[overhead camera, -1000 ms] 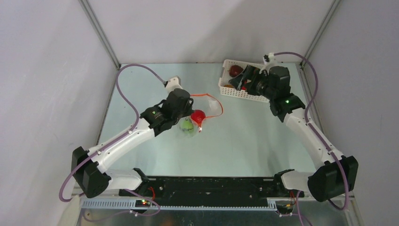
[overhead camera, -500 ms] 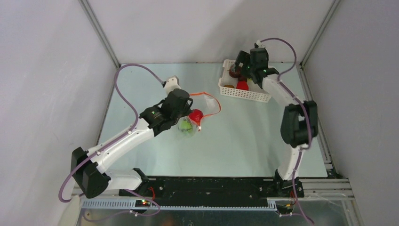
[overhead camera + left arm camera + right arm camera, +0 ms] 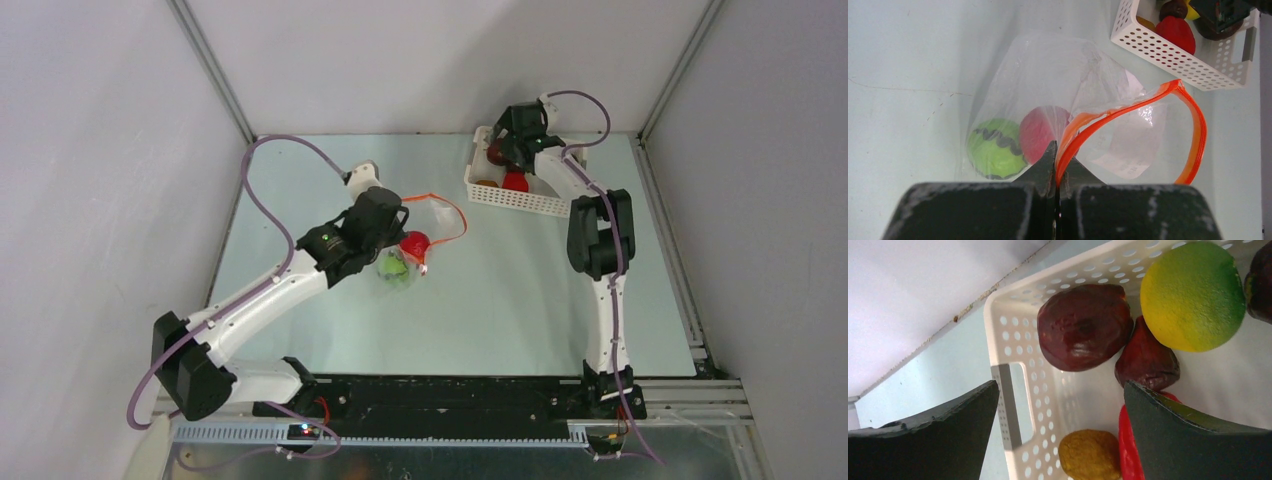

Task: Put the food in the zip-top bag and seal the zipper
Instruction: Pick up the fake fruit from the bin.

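Now we are in the filling step. Two bits of food lie inside the zip-top bag [image 3: 1048, 70]: a green ball [image 3: 996, 148] and a red ball [image 3: 1040, 131], side by side just past the tips of the left gripper [image 3: 1055, 162]. Its jaws are pressed shut on the zipper [image 3: 1074, 131], the orange strip at the bag's edge. From that pinch the strip loops out ahead of the jaws, so the bag's mouth stands open. We cannot find the slider tab.

The rest of the food sits in the white basket [image 3: 998, 325], far ahead of the left jaws. The right gripper [image 3: 1060, 390] hangs over it with jaws wide apart and nothing in them. Just ahead of the gap between them is a dark maroon ball [image 3: 1083, 327], touching a smaller dark red piece [image 3: 1146, 360]. A yellow-green ball [image 3: 1193, 295] lies further ahead, past one jaw. A red fruit [image 3: 1128, 445] and a brown-yellow one [image 3: 1090, 455] lie close under the jaws.

We think the next move is to go down, close on one fruit, most likely the dark maroon ball, and carry it to the open loop. The fruits are packed close, so the jaws must slip in on both sides of just one. Sealing comes last
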`<state>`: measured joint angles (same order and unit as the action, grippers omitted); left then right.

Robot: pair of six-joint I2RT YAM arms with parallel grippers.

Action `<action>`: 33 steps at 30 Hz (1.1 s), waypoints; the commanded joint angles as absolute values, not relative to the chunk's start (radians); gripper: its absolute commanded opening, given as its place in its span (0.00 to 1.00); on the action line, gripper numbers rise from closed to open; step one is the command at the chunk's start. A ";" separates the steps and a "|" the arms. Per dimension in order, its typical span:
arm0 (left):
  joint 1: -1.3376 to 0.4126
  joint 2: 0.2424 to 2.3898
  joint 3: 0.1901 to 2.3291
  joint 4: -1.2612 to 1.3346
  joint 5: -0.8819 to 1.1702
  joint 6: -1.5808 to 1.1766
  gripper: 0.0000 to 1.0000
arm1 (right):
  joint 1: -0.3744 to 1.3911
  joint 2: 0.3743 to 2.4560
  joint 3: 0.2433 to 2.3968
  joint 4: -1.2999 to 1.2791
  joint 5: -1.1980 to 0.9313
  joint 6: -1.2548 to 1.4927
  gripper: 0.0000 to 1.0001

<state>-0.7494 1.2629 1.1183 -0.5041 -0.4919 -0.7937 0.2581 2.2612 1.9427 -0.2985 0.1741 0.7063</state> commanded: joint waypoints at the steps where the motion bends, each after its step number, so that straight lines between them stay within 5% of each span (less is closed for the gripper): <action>1: -0.743 1.258 1.141 -0.498 -0.500 -0.789 0.00 | 0.264 2.323 2.045 -0.290 0.247 0.813 1.00; 19: -0.739 1.266 1.156 -0.504 -0.480 -0.771 0.00 | 0.256 2.533 2.220 -0.295 0.278 0.972 0.98; 28: -0.737 1.275 1.164 -0.507 -0.480 -0.770 0.00 | 0.258 2.544 2.209 -0.242 0.228 0.941 0.75; 33: -0.737 1.282 1.166 -0.506 -0.472 -0.774 0.00 | 0.259 2.513 2.175 -0.219 0.218 0.913 0.52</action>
